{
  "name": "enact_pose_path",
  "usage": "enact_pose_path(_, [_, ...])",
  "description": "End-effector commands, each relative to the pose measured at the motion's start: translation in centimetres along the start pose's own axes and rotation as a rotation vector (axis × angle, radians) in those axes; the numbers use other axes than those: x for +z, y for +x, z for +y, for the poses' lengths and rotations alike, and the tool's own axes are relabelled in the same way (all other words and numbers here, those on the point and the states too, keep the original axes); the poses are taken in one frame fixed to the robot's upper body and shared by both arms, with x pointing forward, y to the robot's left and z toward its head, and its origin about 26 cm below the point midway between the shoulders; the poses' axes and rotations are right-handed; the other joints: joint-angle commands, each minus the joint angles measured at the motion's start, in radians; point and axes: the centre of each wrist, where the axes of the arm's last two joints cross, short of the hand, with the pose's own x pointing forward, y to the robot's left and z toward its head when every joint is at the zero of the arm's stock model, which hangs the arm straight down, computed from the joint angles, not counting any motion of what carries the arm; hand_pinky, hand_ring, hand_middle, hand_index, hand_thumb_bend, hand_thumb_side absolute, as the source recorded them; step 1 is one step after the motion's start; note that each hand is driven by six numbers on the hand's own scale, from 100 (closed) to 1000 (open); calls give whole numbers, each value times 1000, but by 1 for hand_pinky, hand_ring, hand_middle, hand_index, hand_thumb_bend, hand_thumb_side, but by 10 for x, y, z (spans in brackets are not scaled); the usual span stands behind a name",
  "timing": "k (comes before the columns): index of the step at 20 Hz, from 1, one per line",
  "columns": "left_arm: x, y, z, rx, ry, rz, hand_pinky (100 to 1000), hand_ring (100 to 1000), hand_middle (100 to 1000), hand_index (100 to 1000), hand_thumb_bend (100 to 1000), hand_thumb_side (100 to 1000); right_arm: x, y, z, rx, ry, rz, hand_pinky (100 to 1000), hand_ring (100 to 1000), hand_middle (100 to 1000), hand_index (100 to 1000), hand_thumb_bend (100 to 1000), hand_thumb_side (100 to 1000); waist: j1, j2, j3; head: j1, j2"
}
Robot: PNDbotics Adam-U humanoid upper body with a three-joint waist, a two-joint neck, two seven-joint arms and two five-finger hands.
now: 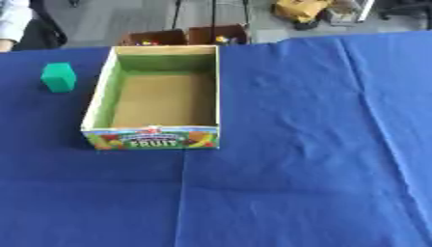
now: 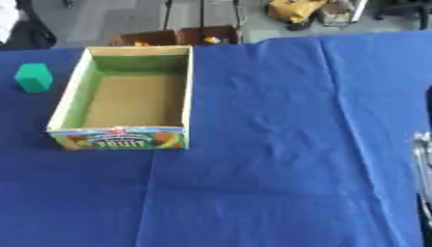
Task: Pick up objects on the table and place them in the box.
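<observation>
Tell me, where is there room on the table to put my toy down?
The blue cloth is bare all the way right of the fruit box and along the near side in front of it. The box's inside is bare too. The only tight spot is the left, between the box and the green block.

The box [image 1: 152, 137] (front panel) reads "FRUIT".

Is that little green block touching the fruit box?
Apart. In the left eye view, blue cloth shows between the green block and the box.
</observation>
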Motion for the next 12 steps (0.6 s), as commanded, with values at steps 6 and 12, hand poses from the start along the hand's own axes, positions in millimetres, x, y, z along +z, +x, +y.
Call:
enact_pose_path(6, [-11,-2,15,-15,-28,0,832,921,844,907,100,1000,-10,3,-5,2,-4,-40,719,730,605,782,100,763,-2,-10,-9,55,-14])
enact_pose_path(12, [-26,-3,28,-31,-107,5,835,926,851,942,100,1000,-10,3,-5,0,2,-40,720,730,604,782,100,768,-3,-10,-16,45,-31])
